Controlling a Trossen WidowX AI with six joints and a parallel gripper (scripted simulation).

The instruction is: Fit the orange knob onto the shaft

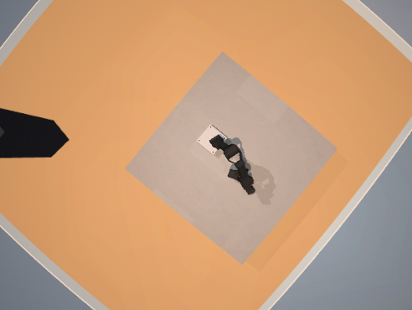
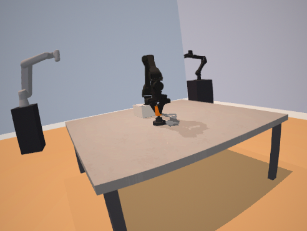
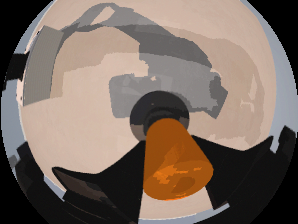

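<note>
The orange knob is held between the fingers of my gripper, which is shut on it. In the exterior view the knob is upright or slightly tilted, over the round dark pedestal. Dark shaft shows below the knob's lower end, so the knob is not down on the pedestal. In the wrist view the knob's far end overlaps the pedestal's middle and hides the shaft's top. I cannot tell whether the shaft is inside the hole, nor see its flat side. In the top view the arm hides knob and pedestal.
A white box stands by the arm's base on the grey table. Two other arms on dark stands are beyond the table. The arm's shadow falls beside the pedestal.
</note>
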